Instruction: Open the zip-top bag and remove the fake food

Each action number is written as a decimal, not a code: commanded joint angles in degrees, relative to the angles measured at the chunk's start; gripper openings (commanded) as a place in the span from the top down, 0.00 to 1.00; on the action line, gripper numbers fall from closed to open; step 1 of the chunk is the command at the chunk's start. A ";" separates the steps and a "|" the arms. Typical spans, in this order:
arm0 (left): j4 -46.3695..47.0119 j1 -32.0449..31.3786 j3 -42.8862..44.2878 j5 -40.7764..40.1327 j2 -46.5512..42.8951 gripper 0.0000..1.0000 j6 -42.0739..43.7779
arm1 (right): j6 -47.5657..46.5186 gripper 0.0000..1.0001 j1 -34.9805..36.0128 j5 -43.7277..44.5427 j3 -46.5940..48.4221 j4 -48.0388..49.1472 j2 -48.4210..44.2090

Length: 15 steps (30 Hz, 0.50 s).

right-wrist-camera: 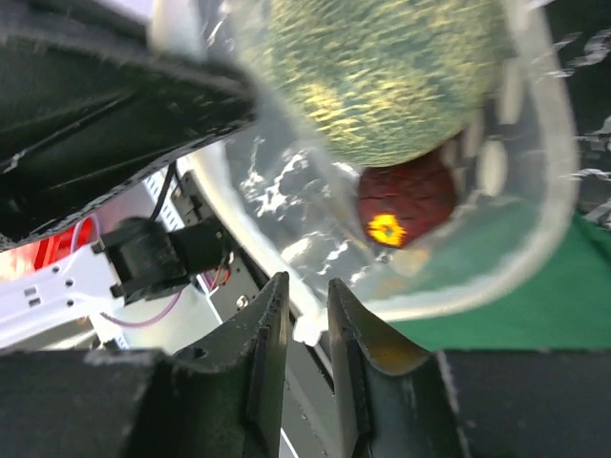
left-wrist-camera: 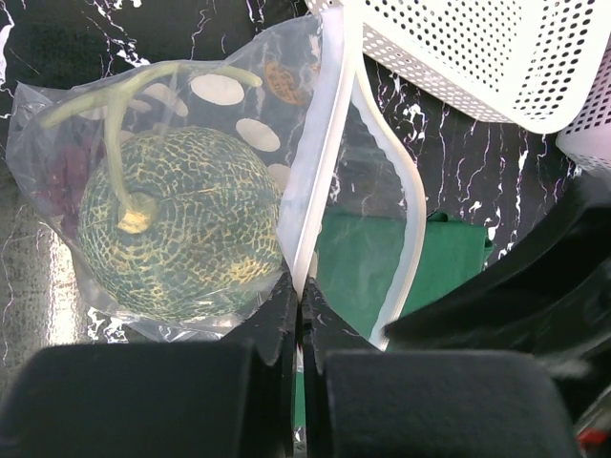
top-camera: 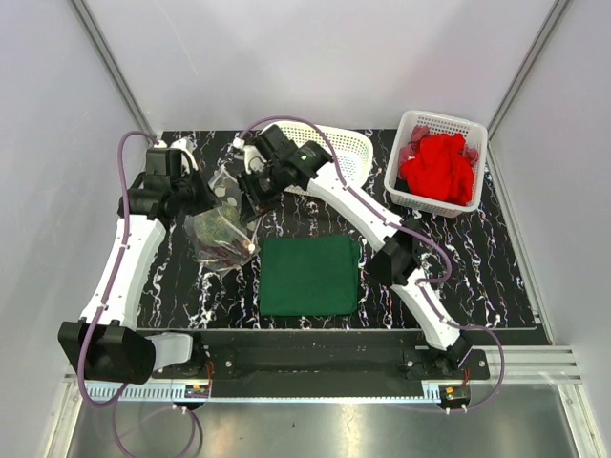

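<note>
The zip-top bag (top-camera: pixel 221 234) hangs between my two grippers over the table's left part. My left gripper (top-camera: pixel 208 197) is shut on one white zip strip (left-wrist-camera: pixel 320 162), pinched at the fingertips (left-wrist-camera: pixel 301 291). My right gripper (top-camera: pixel 250 186) holds nothing, its nearly closed jaws near the other strip's end. The bag's mouth gapes open between the two strips. Inside lie the fake food: a round netted green melon ball (left-wrist-camera: pixel 181 224), also in the right wrist view (right-wrist-camera: pixel 382 67), and a dark red bumpy berry (right-wrist-camera: pixel 406 191).
A flat dark green cloth (top-camera: pixel 308 275) lies right of the bag. A white lattice basket (top-camera: pixel 348 148) stands behind the right arm. Another white basket (top-camera: pixel 444 119) at the back right holds a red cloth (top-camera: pixel 437 167).
</note>
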 commanded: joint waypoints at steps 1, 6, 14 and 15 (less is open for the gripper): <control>3.29 -0.12 -0.24 0.48 -1.17 1.00 -1.04 | -1.74 0.69 0.31 -2.17 -0.02 1.39 2.60; 3.38 -0.12 -0.07 1.18 -0.56 1.00 -2.53 | -1.04 0.67 0.75 -3.67 -3.18 1.39 3.23; 5.48 -0.12 -0.42 3.91 0.94 1.00 -4.73 | -3.24 0.54 1.72 -1.56 -6.44 1.57 4.45; 5.83 -0.12 -0.33 4.08 1.11 1.00 -4.82 | -3.41 0.54 1.72 -1.12 -6.18 1.31 5.24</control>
